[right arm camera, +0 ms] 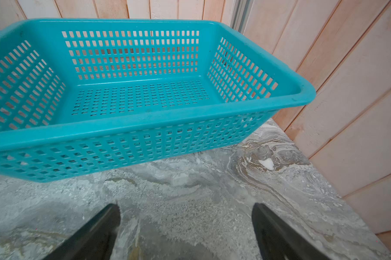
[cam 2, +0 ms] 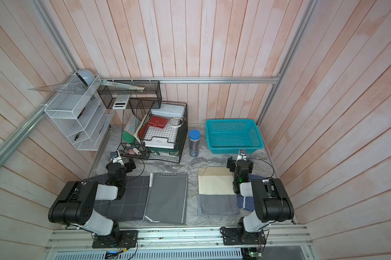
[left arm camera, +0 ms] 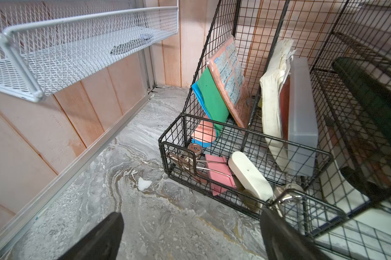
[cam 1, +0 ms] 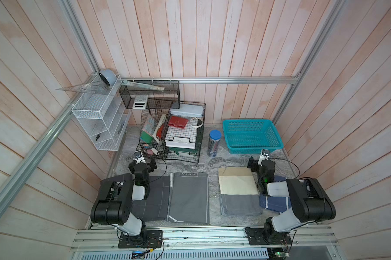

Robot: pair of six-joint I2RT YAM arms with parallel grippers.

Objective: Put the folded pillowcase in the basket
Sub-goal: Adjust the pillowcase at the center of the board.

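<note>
1. Nearest the wrist lenses are the dark fingers. The right end effector is spread wide over the bare table. The left end effector is spread as wide and grips nothing.
2. The basket is teal and upright in the table's far right corner, just beyond the right end effector. It shows in both top views.
3. Four folded cloths lie flat along the near edge, all outside the basket; I cannot tell which one the task means.
4. The cream-and-grey pillowcase lies closest to the basket. The navy striped pillowcase beside it is partly under the right arm.
5. Further left, the grey pillowcase, printed "PASSION", touches the dark checked pillowcase, which is partly under the left arm.
6. The pencil tube, blue-lidded and upright, stands just left of the basket.
7. The black wire organiser stands left of the tube. The left end effector is at its front corner.
8. The white wire shelf hangs on the left wall.
</note>
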